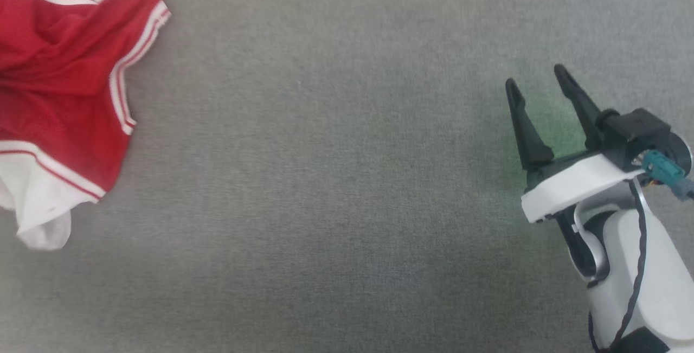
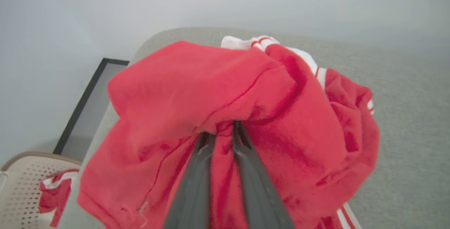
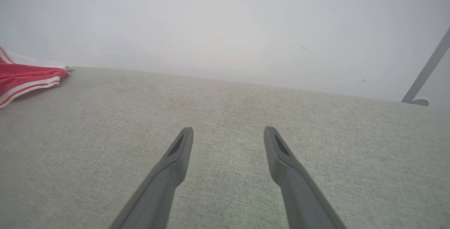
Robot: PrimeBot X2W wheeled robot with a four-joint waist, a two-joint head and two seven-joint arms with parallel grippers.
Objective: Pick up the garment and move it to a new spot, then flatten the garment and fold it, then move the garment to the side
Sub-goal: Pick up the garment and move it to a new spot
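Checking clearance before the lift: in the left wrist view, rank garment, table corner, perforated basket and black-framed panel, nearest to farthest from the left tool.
1. garment, pinched in the left tool.
2. table corner, just behind the garment.
3. perforated basket, off the table at the view's left.
4. black-framed panel, behind the basket.

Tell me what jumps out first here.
The crumpled bright red thin-fabric shirt with white, stripe-edged sleeve ends lies bunched at the far left of the grey fabric surface. In the left wrist view, the left end effector pinches a fold of it between dark fingers; the right end effector stands open at the right, holding nothing.
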